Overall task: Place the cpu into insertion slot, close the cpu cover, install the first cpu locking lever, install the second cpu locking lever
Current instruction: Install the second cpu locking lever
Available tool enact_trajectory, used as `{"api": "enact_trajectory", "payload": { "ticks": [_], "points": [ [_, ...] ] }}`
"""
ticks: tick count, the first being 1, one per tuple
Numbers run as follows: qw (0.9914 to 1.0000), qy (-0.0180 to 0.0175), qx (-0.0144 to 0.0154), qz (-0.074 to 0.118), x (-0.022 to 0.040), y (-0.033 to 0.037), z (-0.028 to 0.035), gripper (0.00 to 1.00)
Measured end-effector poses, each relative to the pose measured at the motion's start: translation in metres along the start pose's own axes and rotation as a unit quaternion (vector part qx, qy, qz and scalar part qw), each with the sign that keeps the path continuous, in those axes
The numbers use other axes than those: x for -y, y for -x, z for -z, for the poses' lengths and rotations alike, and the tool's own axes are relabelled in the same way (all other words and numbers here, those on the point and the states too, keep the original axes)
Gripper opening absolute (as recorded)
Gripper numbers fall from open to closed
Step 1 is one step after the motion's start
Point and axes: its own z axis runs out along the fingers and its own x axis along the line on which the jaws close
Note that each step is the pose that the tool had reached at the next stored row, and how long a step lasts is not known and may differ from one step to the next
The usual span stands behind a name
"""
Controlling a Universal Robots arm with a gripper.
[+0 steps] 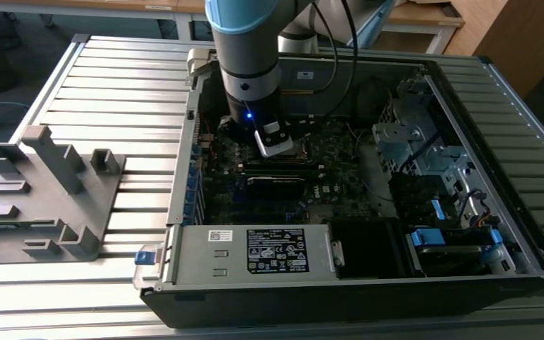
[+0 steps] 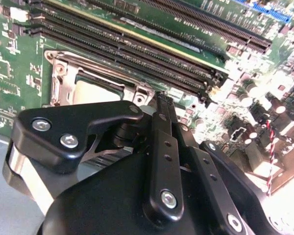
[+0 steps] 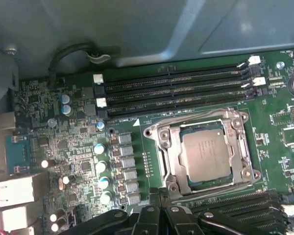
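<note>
First wrist view: we see the cpu seated in the slot, lower centre-right of frame, its dull silver-grey top flat and square. The cover, a thin bright metal frame with a cut-out centre, appears to lie down around the chip, though we cannot be sure it is fully closed. We judge placement done and the cover probably shut; whether either lever is latched we cannot tell. The gripper sits at the bottom edge, black matte links with silver screws, just beside the slot; its fingers look drawn together, holding nothing. Long black ribbed memory sockets run across the green board above.
</note>
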Motion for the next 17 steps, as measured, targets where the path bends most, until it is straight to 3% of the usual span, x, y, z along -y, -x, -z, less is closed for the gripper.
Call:
{"api": "enact_trajectory", "payload": {
  "ticks": [4,13,15,17],
  "points": [
    [0.99999,0.0042,-0.0007,0.000,-0.0017,-0.0005,-0.0009,0.10],
    [0.99999,0.0039,-0.0007,0.000,-0.0009,-0.0018,-0.0060,0.10],
    [1.00000,0.0010,-0.0001,0.000,-0.0010,-0.0019,-0.0062,0.10],
    [0.99998,-0.0062,0.0011,0.001,-0.0010,-0.0018,-0.0061,0.10]
  ]
}}
